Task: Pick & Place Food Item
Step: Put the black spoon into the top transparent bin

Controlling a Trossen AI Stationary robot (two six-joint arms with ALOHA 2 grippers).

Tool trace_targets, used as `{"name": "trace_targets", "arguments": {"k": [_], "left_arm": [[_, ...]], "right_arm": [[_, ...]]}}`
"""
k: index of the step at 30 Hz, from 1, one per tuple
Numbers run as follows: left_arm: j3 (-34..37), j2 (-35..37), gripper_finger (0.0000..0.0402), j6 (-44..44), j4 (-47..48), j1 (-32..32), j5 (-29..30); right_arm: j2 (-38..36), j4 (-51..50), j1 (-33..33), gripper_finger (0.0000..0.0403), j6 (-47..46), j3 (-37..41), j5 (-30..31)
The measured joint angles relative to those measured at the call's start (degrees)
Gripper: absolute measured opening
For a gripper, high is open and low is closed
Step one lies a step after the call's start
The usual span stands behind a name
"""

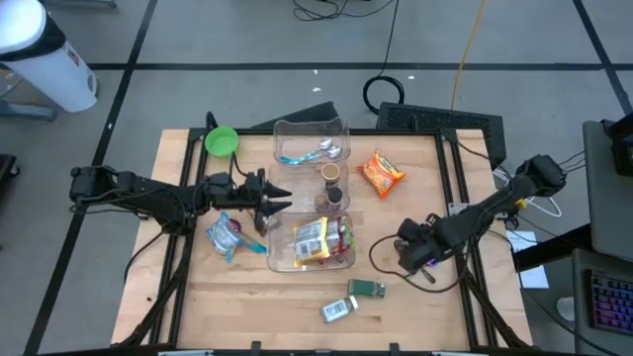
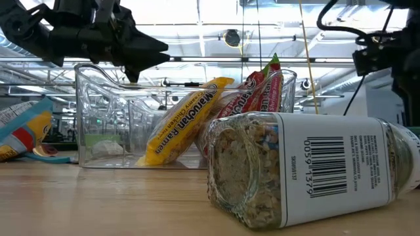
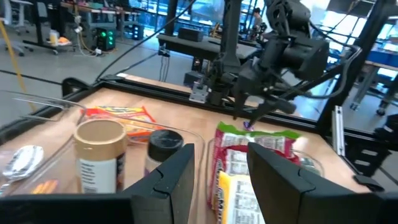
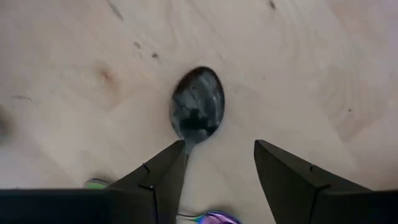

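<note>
Nearest the low camera lies a spice jar point(image 2: 308, 174) on its side (rigid, smooth, likely slippery; best gripped across its middle), at six o'clock on the bench point(image 1: 415, 297); left pincer point(image 1: 280, 199) and right pincer point(image 4: 217, 177) both hang released

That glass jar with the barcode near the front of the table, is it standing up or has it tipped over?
Tipped over. The jar lies on its side on the wooden table, its barcode label turned sideways; the high view also shows it lying flat.
</note>
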State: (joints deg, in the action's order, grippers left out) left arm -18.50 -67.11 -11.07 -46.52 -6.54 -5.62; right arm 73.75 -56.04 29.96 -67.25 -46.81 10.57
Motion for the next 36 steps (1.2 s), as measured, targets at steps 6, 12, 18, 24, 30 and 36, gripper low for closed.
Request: {"name": "trace_targets", "arguments": {"k": [6,12,18,24,30,36], "left_arm": [[0.0,0.0,0.0152,-0.3,0.0,2.3,0.2],[0.0,0.0,0.0152,-0.3,0.0,4.1,0.4],[0.0,0.0,0.0152,-0.3,0.0,5.6,3.0],[0.0,0.0,0.0152,0.1,0.0,5.7,3.2],[0.0,0.0,0.0152,0.3,0.0,5.7,3.2],[0.0,0.0,0.0152,0.4,0.0,5.7,3.2]], "right_arm": [[2.9,0.8,1.2,0.0187,0.1,0.0,-0.2],[4.1,2.9,1.5,0.0187,-0.4,0.0,-3.2],[6.1,3.5,1.6,0.0187,-1.0,0.0,-3.2],[7.8,4.4,1.5,0.0187,-0.7,0.0,-3.2],[10.1,5.3,1.5,0.0187,0.4,0.0,-3.3],[10.4,11.3,1.5,0.0166,0.2,3.1,-6.2]]}}
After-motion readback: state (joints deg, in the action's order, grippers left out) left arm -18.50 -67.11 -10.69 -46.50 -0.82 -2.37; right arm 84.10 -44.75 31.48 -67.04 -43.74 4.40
